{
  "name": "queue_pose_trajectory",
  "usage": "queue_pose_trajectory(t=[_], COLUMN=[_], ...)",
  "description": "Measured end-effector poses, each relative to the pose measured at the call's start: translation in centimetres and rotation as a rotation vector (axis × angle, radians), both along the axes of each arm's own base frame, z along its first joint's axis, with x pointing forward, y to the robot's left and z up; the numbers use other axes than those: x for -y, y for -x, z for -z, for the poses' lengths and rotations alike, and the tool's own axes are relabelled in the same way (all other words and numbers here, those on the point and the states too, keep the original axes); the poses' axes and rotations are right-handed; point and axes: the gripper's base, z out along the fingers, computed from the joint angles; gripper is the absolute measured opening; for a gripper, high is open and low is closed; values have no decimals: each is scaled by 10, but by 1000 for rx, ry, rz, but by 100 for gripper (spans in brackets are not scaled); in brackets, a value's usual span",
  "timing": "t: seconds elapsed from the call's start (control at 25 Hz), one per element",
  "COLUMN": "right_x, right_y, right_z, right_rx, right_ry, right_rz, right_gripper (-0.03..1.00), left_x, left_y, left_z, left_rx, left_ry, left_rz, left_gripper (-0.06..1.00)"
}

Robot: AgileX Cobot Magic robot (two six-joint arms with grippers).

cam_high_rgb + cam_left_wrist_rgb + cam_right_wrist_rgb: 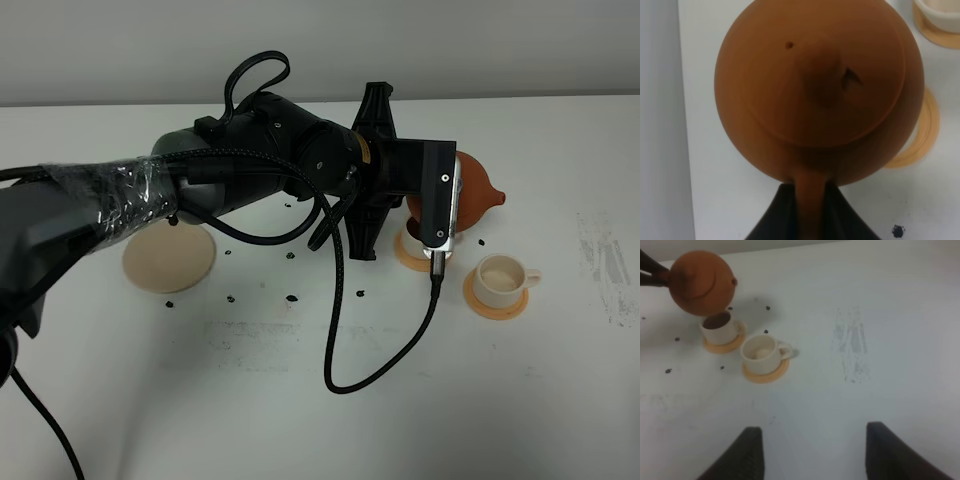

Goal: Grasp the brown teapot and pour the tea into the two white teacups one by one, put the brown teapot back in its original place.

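My left end effector [810,210] is clamped shut on the straight handle of the brown teapot [815,90], which hangs off the counter [300,420] just ahead of my fingers. Directly beneath the pot sits a white teacup [720,326] with dark tea [716,321] in it. I see no stream, so I judge the first pour is about done.

The empty teacup [761,352] stands just beside the filled one on its own orange coaster [765,374]. The next move is a short shift to bring the spout over it, then a slow tilt.

The beige saucer [168,258] lies well behind my end effector, under my arm. My own cable [340,330] trails low near the cups and could snag. My right end effector [815,452] hovers wide open and empty, well apart.
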Motion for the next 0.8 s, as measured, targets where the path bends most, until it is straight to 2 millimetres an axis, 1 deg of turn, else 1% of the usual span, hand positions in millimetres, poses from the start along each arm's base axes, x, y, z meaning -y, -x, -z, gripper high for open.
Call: queue_pose_trajectory(t=[0.12,0.24,0.48,0.8], right_x=[0,0,0,0], right_y=[0,0,0,0], right_z=[0,0,0,0], right_rx=[0,0,0,0], right_ry=[0,0,0,0], right_rz=[0,0,0,0], right_gripper=[44,44,44,44], left_x=[3,9,16,19], left_y=[-1,0,1,2], left_z=[11,17,17,17], left_rx=[9,27,104,204], left_ry=[-24,-25,-30,-103], left_rz=[22,41,82,173], left_gripper=[8,8,8,8])
